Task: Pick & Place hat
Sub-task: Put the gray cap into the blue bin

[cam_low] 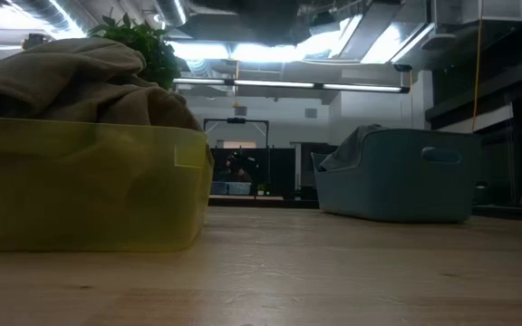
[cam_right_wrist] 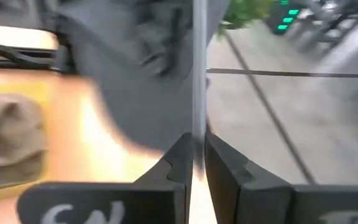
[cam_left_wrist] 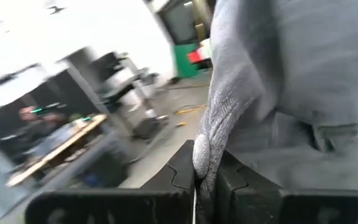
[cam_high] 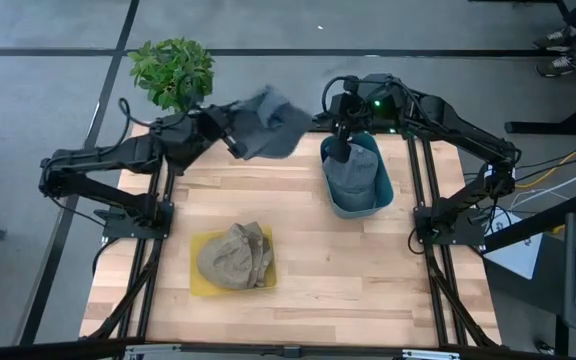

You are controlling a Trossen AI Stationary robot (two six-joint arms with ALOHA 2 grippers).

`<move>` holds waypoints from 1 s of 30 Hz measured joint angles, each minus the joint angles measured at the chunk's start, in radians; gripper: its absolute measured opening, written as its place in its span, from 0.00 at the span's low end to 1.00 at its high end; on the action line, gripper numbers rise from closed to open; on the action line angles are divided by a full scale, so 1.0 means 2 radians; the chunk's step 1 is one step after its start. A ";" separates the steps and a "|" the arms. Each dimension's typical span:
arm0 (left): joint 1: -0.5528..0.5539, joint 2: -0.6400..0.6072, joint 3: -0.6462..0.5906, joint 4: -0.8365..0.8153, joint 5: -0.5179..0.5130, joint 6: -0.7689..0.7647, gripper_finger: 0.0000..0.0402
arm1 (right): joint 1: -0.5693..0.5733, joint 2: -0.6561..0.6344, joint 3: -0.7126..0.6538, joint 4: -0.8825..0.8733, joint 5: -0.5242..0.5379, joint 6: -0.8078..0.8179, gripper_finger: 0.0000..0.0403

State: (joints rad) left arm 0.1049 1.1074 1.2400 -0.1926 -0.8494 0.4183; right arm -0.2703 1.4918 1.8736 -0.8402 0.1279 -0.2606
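The left gripper (cam_high: pixel 236 143) is clamped on a grey hat (cam_high: pixel 273 122), held in the air above the table's far edge, left of the blue bin (cam_high: pixel 365 203). The right gripper (cam_high: pixel 340 150) hovers over that bin, which holds another grey hat, jaws nearly together with a thin edge of grey hat between them. The carry step is in hand; next the held hat probably needs moving over the blue bin, to its right, then releasing.

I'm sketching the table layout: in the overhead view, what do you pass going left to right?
Potted plant → yellow bin of tan hats → grey hat held by the left gripper → blue bin.
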 joint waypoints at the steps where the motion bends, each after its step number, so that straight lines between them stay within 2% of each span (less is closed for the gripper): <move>1: -0.003 -0.004 0.000 -0.001 -0.021 0.005 0.03 | 0.000 0.000 0.000 -0.001 -0.017 0.006 0.11; 6: -0.011 -0.009 0.000 -0.004 -0.089 0.007 0.03 | 0.000 0.000 0.000 -0.002 -0.059 0.037 0.16; 10: -0.022 -0.003 0.000 -0.022 -0.094 0.000 0.03 | 0.000 0.000 0.000 0.008 -0.083 0.066 0.26; 16: -0.037 0.014 0.000 -0.051 -0.063 -0.047 0.03 | 0.000 0.000 0.000 0.048 -0.100 0.089 0.45; 20: -0.040 0.032 0.000 -0.067 -0.035 -0.089 0.03 | 0.000 0.002 0.000 0.089 -0.100 0.086 0.54; 25: -0.038 0.058 0.000 -0.067 -0.012 -0.113 0.03 | 0.009 0.021 0.001 0.129 -0.100 0.084 0.58; 30: -0.038 0.077 0.000 -0.064 -0.009 -0.115 0.03 | 0.029 0.052 0.001 0.142 -0.100 0.066 0.58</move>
State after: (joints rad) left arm 0.0288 1.2606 1.2400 -0.3202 -0.8679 0.1887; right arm -0.2129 1.5949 1.8748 -0.5567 -0.0727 -0.1290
